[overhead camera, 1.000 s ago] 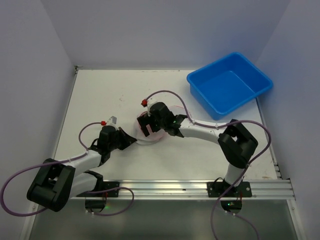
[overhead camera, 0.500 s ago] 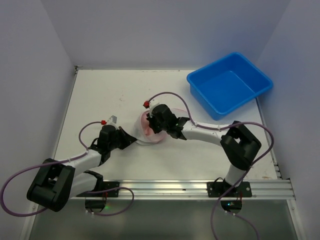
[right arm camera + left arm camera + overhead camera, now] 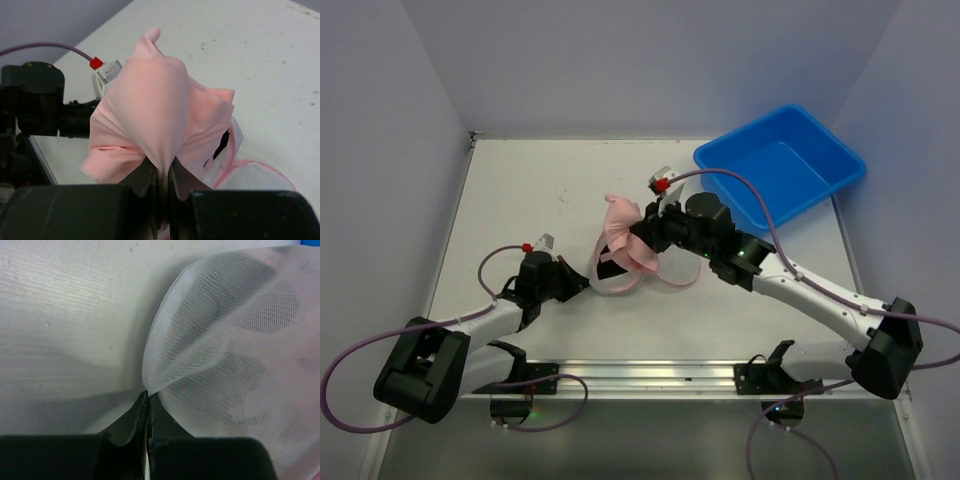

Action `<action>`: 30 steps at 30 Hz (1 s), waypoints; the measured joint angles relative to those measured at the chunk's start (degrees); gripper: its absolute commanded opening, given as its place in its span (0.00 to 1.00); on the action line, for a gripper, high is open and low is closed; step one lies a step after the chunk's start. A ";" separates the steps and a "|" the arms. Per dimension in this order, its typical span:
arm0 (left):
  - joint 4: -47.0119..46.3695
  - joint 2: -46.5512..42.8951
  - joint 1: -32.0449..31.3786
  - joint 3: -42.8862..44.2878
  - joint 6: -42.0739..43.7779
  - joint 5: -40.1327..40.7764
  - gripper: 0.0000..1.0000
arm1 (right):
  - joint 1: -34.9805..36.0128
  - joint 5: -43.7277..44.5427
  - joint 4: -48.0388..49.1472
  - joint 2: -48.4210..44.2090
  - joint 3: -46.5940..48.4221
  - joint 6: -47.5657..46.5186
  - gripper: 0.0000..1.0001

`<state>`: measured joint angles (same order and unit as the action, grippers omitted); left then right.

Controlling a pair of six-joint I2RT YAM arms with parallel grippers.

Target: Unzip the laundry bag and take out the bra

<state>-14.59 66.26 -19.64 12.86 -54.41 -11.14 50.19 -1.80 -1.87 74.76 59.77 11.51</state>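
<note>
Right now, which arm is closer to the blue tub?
The right arm. Its jaws hold the bra left of the tub; the left arm is farther left, jaws pinching the bag.

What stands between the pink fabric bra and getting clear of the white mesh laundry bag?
Nothing visible. The right pincer is shut on the pink fabric bra, lifted above the round white mesh laundry bag, whose edge the left pincer pinches.

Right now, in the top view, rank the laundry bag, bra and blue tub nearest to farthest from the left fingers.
1. laundry bag, pinched in the left fingers.
2. bra, just beyond it to the right, held by the right fingers.
3. blue tub, far back right.
</note>
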 measured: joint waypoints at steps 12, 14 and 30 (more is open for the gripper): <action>0.37 0.07 0.00 0.22 0.15 0.02 0.00 | -23.76 -3.37 -6.34 -10.05 14.49 1.64 0.00; 0.37 0.11 0.00 0.22 0.17 0.02 0.00 | -28.74 -1.92 -7.28 -9.38 19.06 1.29 0.00; -0.04 0.37 0.00 0.07 0.22 -0.42 0.00 | -53.96 7.41 -7.89 30.10 41.38 6.01 0.00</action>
<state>-14.63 66.63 -19.64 12.93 -54.19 -11.55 -3.77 5.61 -9.76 104.86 101.14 17.52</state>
